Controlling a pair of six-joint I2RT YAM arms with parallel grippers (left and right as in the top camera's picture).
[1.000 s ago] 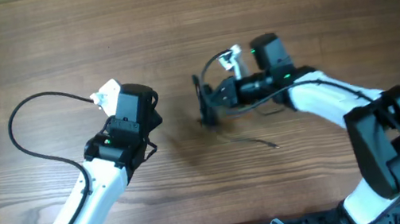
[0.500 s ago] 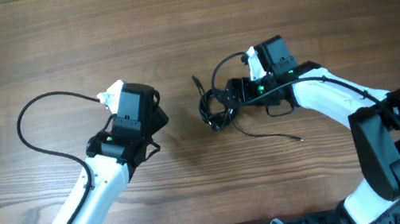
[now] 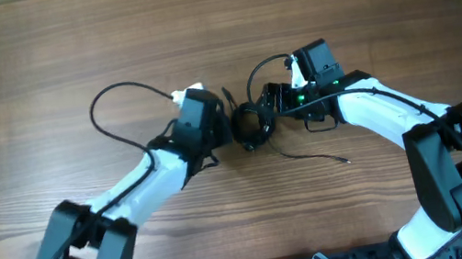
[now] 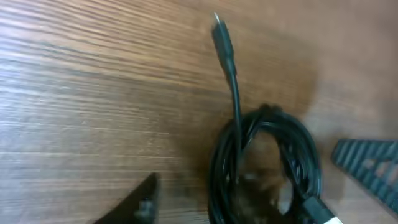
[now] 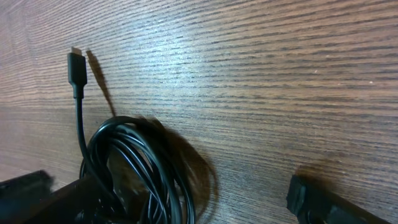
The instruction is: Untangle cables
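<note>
The cables (image 3: 250, 125) lie coiled near the worktop (image 3: 60, 45) centre, between the right gripper's (image 3: 264, 112) spread fingers (image 5: 318, 203). The left gripper (image 3: 222, 128) stands just beside the coil; its fingers are partly apart.

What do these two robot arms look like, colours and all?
Both arms have white curved shells between chunky black joints. A thick black cable loops off the left arm; green lights glow on the right arm.
</note>
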